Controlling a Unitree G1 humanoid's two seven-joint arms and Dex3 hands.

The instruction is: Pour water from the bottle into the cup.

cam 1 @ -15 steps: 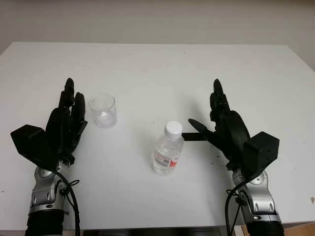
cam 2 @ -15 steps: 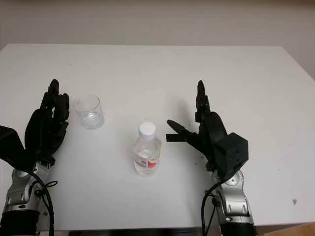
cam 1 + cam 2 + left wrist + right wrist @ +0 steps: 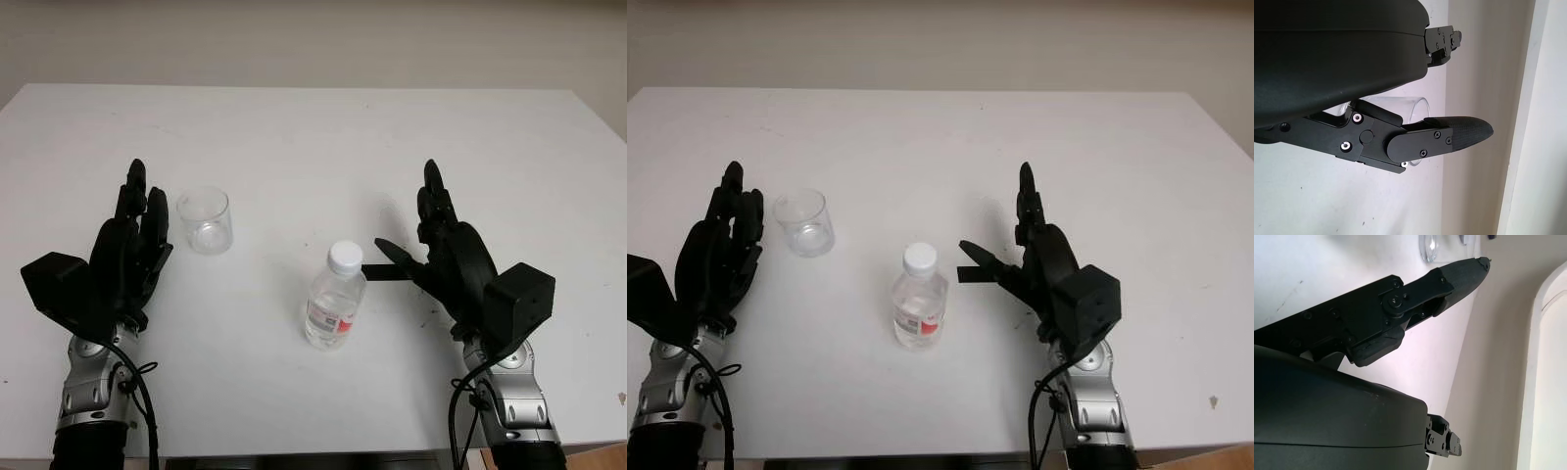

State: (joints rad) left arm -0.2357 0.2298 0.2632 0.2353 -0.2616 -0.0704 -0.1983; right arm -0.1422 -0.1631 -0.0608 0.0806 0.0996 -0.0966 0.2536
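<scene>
A white bench carries an upright capped bottle at centre and a clear cup just beside the empty, open left robot hand. The right robot hand, open, empty, is near the bottle. Thin plastic looks light and squashy; grip mid-body, gently.

The bottle is a small clear plastic one with a white cap and a label with some red on it. It stands upright on the white table, cap closed, with clear water inside. It is just beside the right hand, on the thumb side, and does not touch it. The cup is a short clear plastic cup, upright, mouth up, and looks empty. It stands just beside the fingertips of the left hand, apart from them, and well apart from the bottle.
</scene>
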